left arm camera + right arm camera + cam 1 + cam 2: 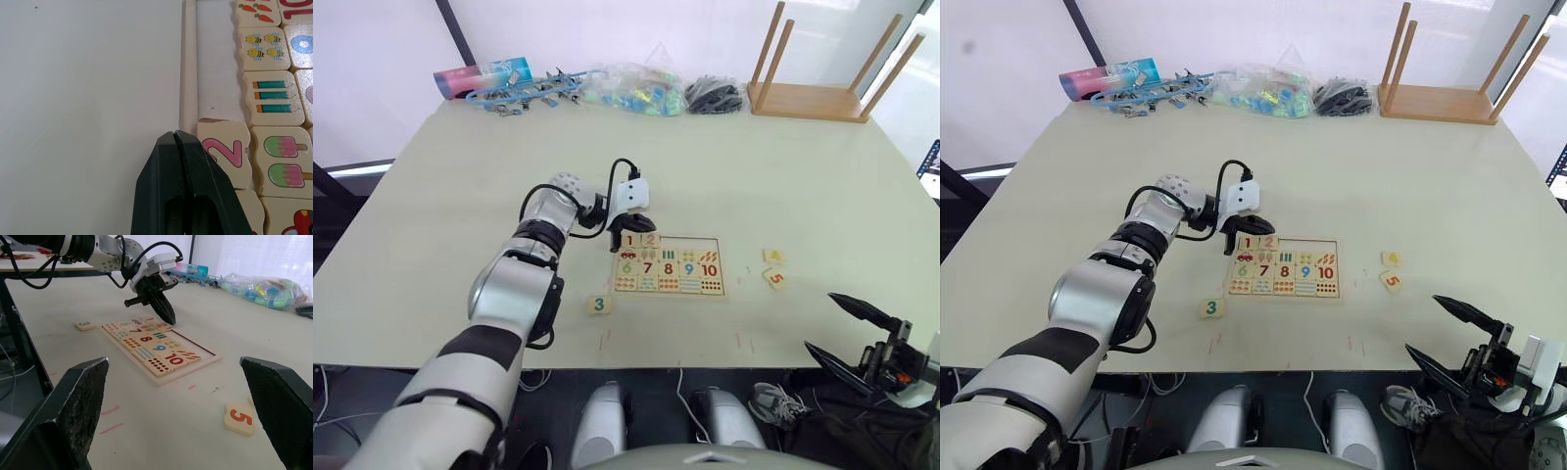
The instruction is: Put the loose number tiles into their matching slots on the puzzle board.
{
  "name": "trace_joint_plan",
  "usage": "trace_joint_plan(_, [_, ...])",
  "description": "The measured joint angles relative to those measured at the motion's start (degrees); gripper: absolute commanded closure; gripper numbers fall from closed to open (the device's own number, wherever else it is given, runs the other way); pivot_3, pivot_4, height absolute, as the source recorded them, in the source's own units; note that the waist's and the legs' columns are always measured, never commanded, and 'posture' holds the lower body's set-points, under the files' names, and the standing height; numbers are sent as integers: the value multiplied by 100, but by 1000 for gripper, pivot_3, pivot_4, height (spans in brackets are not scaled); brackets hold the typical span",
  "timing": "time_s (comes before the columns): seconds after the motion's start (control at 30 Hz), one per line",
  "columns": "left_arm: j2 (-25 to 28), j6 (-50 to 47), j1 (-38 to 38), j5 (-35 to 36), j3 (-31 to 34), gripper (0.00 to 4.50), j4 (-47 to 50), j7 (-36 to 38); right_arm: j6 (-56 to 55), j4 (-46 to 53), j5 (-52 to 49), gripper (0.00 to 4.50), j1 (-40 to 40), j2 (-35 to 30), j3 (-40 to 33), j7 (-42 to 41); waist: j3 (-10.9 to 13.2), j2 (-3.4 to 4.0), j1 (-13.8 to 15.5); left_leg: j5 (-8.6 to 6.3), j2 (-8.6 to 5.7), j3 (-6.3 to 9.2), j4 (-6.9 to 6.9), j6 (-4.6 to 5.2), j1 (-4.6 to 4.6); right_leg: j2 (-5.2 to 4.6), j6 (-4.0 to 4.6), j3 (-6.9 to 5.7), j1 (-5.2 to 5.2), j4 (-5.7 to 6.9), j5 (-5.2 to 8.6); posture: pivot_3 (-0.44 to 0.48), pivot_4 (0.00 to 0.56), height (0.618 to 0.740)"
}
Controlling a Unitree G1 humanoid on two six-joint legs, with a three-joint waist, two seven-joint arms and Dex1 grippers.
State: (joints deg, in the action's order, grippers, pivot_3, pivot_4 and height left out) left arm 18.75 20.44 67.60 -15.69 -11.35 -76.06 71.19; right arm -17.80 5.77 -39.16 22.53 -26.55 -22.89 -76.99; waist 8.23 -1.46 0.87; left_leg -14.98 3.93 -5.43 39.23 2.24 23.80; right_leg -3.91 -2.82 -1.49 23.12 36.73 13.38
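The puzzle board (717,266) lies near the table's front middle. In its far row sit the red 1 tile (628,239) and the pink 2 tile (226,152); the other slots (215,63) of that row are bare. My left gripper (631,232) is shut, empty, with its tips at the 2 tile's outer corner by the board's rim (190,63). The green 3 tile (598,305) lies loose in front of the board's left end. The yellow 4 tile (773,257) and orange 5 tile (775,278) lie to its right. My right gripper (820,321) hangs wide open off the table's front right.
An upturned wooden stool (808,98) stands at the back right. Along the back edge lie a bag of coloured pieces (636,90), a black bundle (715,95), blue clips (524,93) and a pink-blue pack (480,76). Red marks (744,341) line the front edge.
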Motion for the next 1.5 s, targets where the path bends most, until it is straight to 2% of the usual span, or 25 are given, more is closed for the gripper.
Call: trace_joint_plan(1.5, [-31,298,3,-229,-57,4472,-10,32,-30,27,-3,0,204,25,0,102,-2,0,0,0,0,0,0,0,-1,0,2,0,0,0,1,0,150,738])
